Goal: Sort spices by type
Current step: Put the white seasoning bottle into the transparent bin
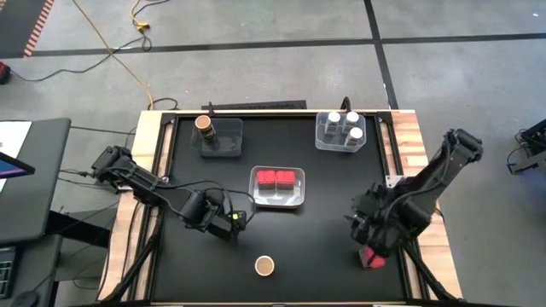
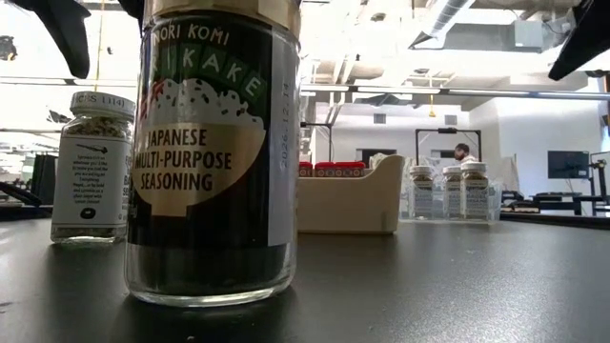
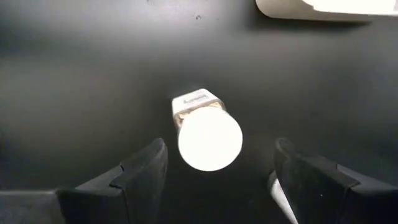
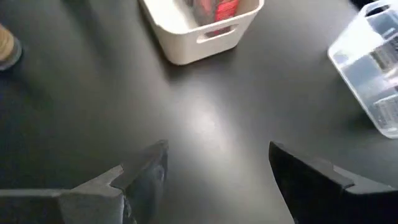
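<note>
A white-lidded spice jar (image 3: pixel 209 138) (image 2: pixel 92 167) stands upright on its base on the black table. My left gripper (image 3: pixel 221 152) (image 1: pixel 232 220) hangs over it, pointing down and open, one finger on either side of the lid and clear of it. A brown-topped jar (image 1: pixel 264 266) (image 2: pixel 212 152) stands near the front edge. A red block (image 1: pixel 371 258) lies at the near right, partly under my right arm. My right gripper (image 4: pixel 217 149) (image 1: pixel 357 223) is open over bare table, with nothing between its fingers.
A white tray (image 1: pixel 277 200) in the middle holds two red blocks (image 1: pixel 277 178). The clear tray (image 1: pixel 226 147) at the far left holds a brown-topped jar (image 1: pixel 205 124). The clear tray (image 1: pixel 322 141) at the far right holds three white-lidded jars (image 1: pixel 341 126).
</note>
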Controlling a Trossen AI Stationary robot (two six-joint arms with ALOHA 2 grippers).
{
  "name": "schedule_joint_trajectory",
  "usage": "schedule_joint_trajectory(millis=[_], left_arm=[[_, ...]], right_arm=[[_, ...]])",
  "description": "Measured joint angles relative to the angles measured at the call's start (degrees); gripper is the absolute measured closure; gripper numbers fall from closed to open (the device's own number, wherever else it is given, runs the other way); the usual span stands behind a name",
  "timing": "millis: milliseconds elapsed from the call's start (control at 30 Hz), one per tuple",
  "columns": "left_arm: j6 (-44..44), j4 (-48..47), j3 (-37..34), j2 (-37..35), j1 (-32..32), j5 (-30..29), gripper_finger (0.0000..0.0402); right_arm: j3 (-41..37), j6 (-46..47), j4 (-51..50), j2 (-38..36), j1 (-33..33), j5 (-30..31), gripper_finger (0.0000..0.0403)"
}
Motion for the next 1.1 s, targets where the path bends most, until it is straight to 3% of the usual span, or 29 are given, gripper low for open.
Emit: schedule_joint_trajectory(millis=[233, 400, 800, 1100], left_arm=[[-7.0, 2.8, 0.0, 2.4, -0.4, -0.8, 0.0123], [-12.1, 2.9, 0.0, 2.5, -0.4, -1.0, 0.0123], [-14.2, 0.4, 0.0, 2.5, -0.1, -0.9, 0.0123], [-12.9, 3.5, 0.0, 8.3, 0.2, 0.3, 0.0123]], right_arm=[[-10.2, 6.2, 0.2, -15.9, 8.2, 4.1, 0.0097], [-17.5, 6.3, 5.4, -23.5, 9.8, 4.6, 0.0097], [-21.3, 3.7, 9.0, -27.2, 9.9, 5.0, 0.0097], [-21.3, 3.4, 9.1, -27.4, 9.9, 5.0, 0.0097]])
